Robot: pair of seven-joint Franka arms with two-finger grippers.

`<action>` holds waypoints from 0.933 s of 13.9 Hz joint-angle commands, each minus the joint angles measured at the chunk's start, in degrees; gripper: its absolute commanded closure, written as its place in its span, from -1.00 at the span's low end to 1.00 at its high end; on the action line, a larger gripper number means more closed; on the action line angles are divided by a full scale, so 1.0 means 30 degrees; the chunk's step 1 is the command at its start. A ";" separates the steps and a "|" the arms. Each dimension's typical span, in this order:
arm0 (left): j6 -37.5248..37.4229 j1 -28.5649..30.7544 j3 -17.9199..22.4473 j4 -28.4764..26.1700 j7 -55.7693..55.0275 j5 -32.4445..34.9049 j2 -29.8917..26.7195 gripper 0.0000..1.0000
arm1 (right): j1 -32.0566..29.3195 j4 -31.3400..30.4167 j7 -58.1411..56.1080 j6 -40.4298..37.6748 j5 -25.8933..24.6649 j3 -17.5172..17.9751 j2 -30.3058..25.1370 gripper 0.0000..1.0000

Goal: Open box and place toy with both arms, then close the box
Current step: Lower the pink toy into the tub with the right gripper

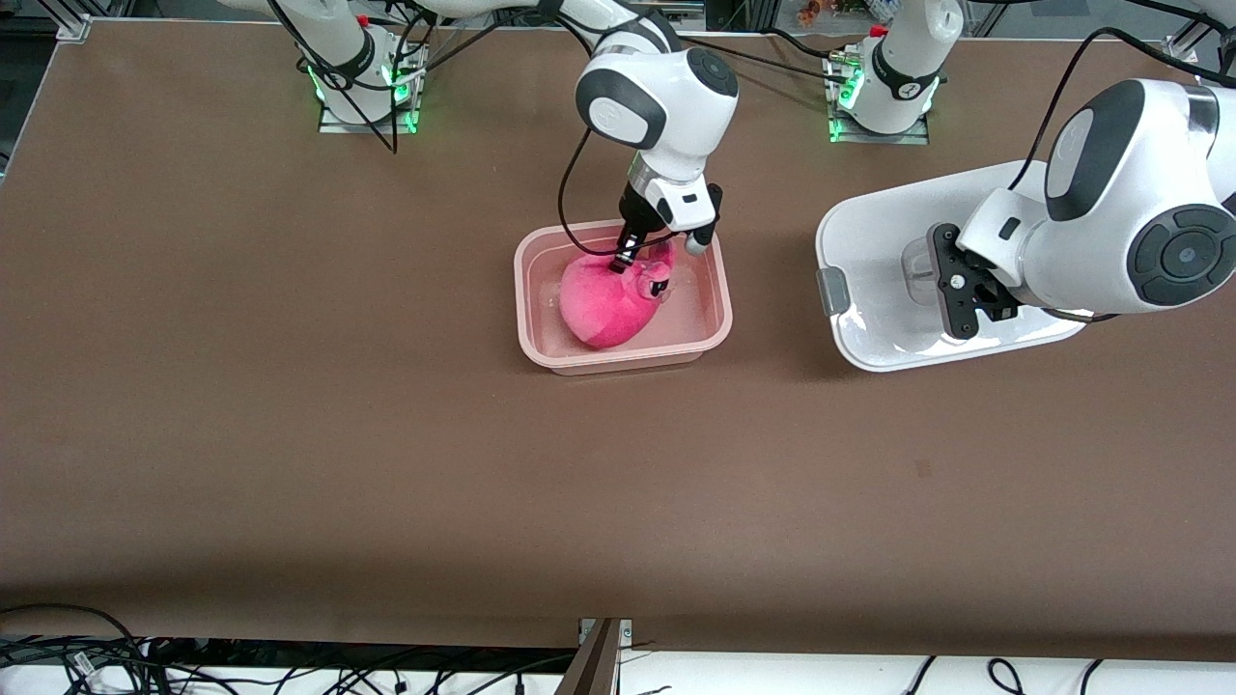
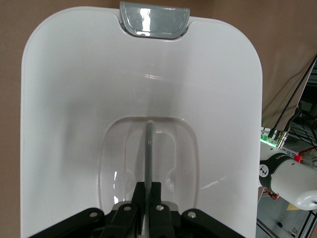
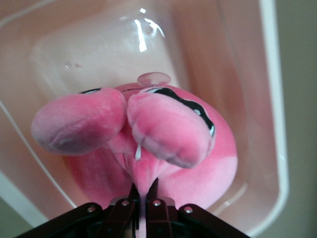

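The pale pink tub stands open in the middle of the table. The bright pink plush toy hangs over it. My right gripper is above the tub, shut on a fold of the toy; its fingertips pinch the plush. The white lid is off the tub, toward the left arm's end of the table. My left gripper is shut on the lid's clear handle in its recess. A grey clip shows on the lid's edge. The lid is clear of the table.
The tub is much wider than the toy. The arm bases stand along the table edge farthest from the front camera. Cables hang by the right arm. Bare brown table spreads nearer the front camera.
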 commanded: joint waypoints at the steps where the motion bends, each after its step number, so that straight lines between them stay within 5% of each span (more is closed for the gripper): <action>1: -0.0399 0.0021 -0.0094 0.0605 0.0367 0.0321 0.0172 1.00 | 0.0607 0.0583 0.0977 0.0497 -0.0466 -0.0051 0.0989 1.00; 4: -0.0399 -0.0008 -0.0095 0.0605 0.0338 0.0350 0.0201 1.00 | 0.0988 0.0583 0.2000 0.1142 -0.0466 -0.0051 0.1400 1.00; 5: -0.0399 -0.0008 -0.0123 0.0576 0.0338 0.0350 0.0201 1.00 | 0.1048 0.0612 0.2846 0.1288 -0.0466 -0.0051 0.1604 0.83; 6: -0.0399 -0.0008 -0.0095 0.0576 0.0338 0.0321 0.0201 1.00 | 0.1135 0.0584 0.3609 0.1522 -0.0437 -0.0051 0.1693 0.45; 7: -0.0399 -0.0008 -0.0123 0.0576 0.0338 0.0321 0.0201 1.00 | 0.1136 0.0583 0.3935 0.1814 -0.0437 -0.0051 0.1723 -0.99; 13: -0.0399 -0.0096 -0.0124 0.0605 0.0425 0.0496 0.0172 1.00 | 0.0084 0.3650 0.3471 -0.1571 0.1956 0.0096 0.0555 -1.00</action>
